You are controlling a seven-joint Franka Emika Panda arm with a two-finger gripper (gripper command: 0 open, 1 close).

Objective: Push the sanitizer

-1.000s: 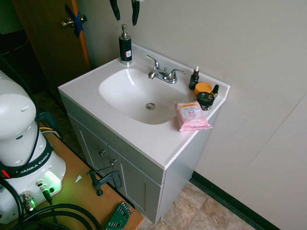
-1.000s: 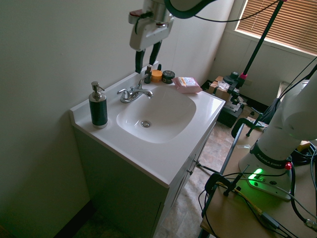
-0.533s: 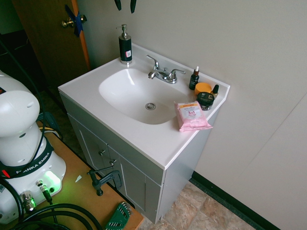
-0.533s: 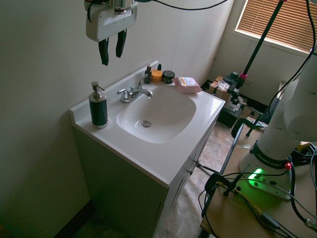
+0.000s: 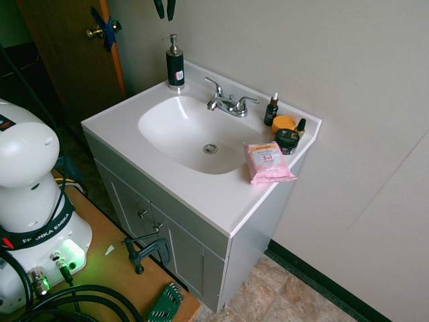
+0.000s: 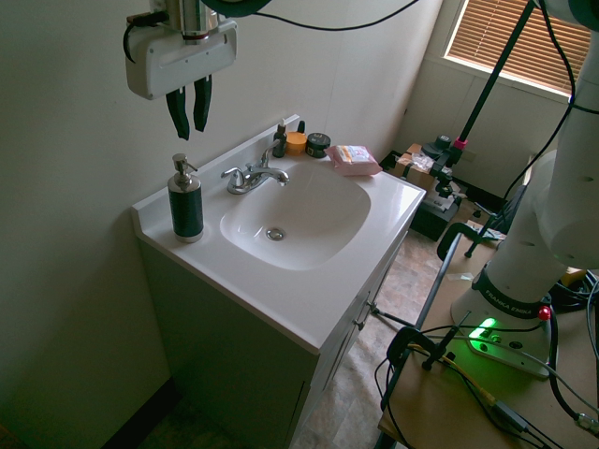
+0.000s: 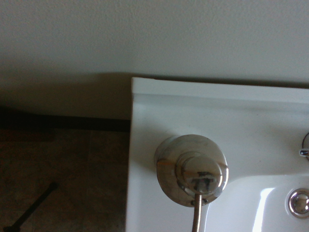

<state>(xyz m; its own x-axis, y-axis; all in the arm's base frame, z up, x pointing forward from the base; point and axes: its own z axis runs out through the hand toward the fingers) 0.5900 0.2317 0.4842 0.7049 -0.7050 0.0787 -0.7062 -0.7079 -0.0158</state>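
Where the bench (image 5: 201, 194) meets its back corner, left of the faucet (image 5: 226, 102), the sanitizer (image 5: 175, 64) stands upright, with the gripper (image 5: 165, 8) above it. From the second exterior view, the gripper hangs well above the sanitizer, jaws slightly spread, pinching nothing. Looking straight down, the wrist view shows the silver pump head (image 7: 195, 173) near the bench's corner.

Daylight comes in thru the blinds (image 6: 524, 37), but the room's rather dim. Soft glare on the white sink (image 5: 194, 134) basin. Wrist view is a bit soft, w/ reflections on the sanitizer (image 7: 191, 170) pump head. Dark shadow beside the vanity there.
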